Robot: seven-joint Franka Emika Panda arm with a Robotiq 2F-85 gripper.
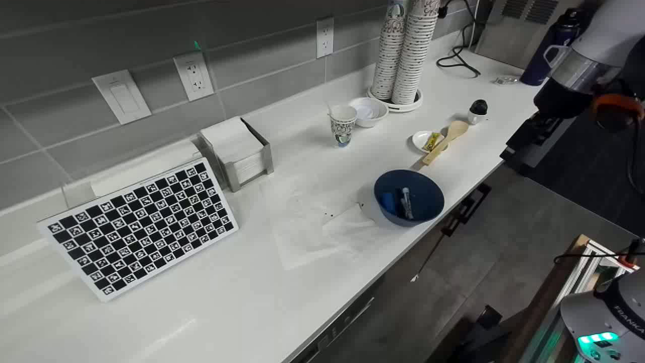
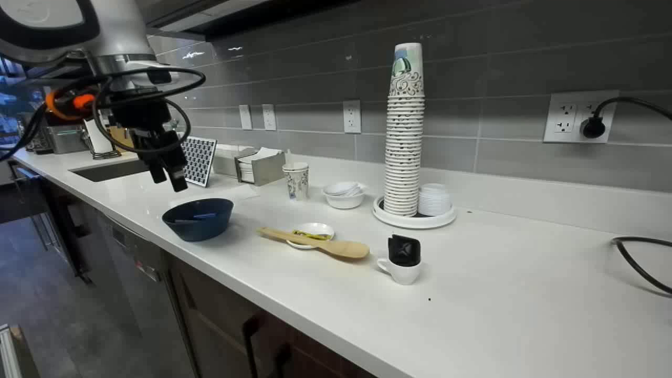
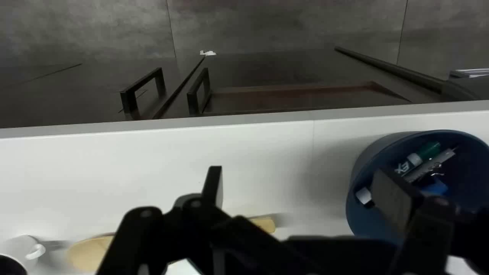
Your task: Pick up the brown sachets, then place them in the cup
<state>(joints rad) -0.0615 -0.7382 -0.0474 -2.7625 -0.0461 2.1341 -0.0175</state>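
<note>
The small white cup (image 2: pixel 403 272) with a handle stands upright on the counter with a black object (image 2: pixel 405 250) in it. The cup also shows in an exterior view (image 1: pixel 476 118) and at the lower left of the wrist view (image 3: pixel 20 249). No tan-brown stick packets show in any view; they are hidden or out of view. A yellow packet (image 1: pixel 432 141) lies on the small white dish (image 1: pixel 422 137). My gripper (image 2: pixel 168 181) is open and empty, raised above the counter's front side. In the wrist view its fingers (image 3: pixel 303 191) are wide apart, the right one overlapping the blue bowl.
The blue bowl (image 1: pixel 388 184) holds markers near the counter edge. A wooden spoon (image 1: pixel 456 130) rests across the dish. A patterned paper cup (image 1: pixel 342 126), a white bowl (image 1: pixel 369 112), tall cup stacks (image 1: pixel 409 60), a napkin holder (image 1: pixel 237 151) and a checkered board (image 1: pixel 146 227) stand further back.
</note>
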